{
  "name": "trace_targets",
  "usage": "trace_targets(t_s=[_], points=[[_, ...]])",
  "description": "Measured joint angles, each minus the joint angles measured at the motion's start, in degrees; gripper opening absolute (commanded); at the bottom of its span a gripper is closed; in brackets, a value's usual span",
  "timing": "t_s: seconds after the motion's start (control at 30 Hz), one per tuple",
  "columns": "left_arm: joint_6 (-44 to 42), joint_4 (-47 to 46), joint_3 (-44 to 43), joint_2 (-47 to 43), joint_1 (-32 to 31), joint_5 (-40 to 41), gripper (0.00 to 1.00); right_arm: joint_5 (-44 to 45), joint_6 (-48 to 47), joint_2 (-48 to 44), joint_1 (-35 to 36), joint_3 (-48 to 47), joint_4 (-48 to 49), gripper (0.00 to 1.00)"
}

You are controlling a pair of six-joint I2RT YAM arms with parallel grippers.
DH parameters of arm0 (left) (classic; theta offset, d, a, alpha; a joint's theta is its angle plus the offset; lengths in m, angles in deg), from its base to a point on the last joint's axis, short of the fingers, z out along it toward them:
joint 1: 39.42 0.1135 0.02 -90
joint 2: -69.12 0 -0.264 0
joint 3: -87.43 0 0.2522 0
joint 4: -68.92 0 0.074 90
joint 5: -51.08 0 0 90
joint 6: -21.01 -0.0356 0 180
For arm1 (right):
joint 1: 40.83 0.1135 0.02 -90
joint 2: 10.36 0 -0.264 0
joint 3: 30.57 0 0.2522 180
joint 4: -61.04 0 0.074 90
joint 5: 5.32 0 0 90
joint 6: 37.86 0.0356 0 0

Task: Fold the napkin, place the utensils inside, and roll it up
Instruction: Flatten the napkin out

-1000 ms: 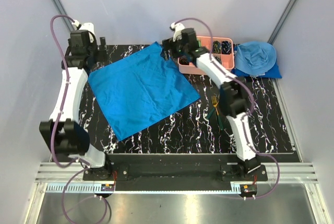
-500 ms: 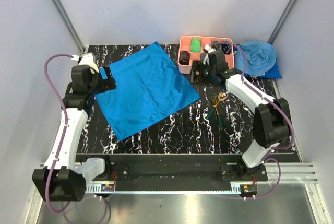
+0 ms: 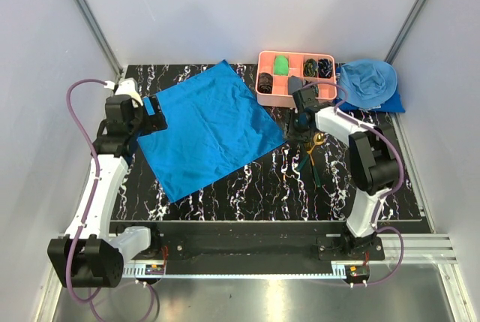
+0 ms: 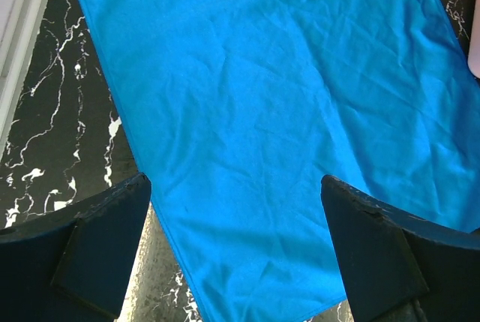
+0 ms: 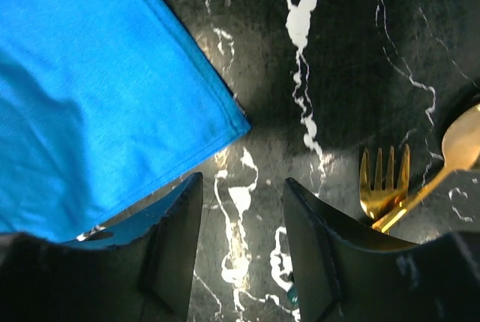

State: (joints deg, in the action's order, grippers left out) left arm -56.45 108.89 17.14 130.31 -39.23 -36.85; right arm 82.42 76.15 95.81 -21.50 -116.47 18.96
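Note:
The royal-blue napkin (image 3: 210, 130) lies spread flat on the black marble table (image 3: 247, 187). My left gripper (image 3: 154, 114) hovers over its left corner, wide open; in the left wrist view the napkin (image 4: 262, 112) runs between the two dark fingers (image 4: 105, 247) and nothing is gripped. My right gripper (image 3: 300, 128) hangs low between the napkin's right corner (image 5: 236, 123) and the utensils (image 3: 312, 151). Its jaws are apart over bare table (image 5: 240, 239). The gold fork head (image 5: 384, 185) and spoon head (image 5: 465, 138) lie just to its right.
A pink compartment tray (image 3: 271, 97) with small items stands at the back right. A sky-blue heap of cloth (image 3: 367, 85) lies beside it at the far right corner. Metal uprights and pale walls enclose the table.
My right arm swung from the pink tray down to the napkin's right corner and its jaws narrowed. My left arm came forward to the left corner, then held still.

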Motion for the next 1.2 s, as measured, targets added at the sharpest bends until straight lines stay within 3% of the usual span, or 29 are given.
trace_targets(t_s=[1.2], points=[[-0.02,1.09,0.0,0.0,0.0,0.24,0.99,7.28,0.2,11.08,1.4,-11.28,-5.01,0.41]])
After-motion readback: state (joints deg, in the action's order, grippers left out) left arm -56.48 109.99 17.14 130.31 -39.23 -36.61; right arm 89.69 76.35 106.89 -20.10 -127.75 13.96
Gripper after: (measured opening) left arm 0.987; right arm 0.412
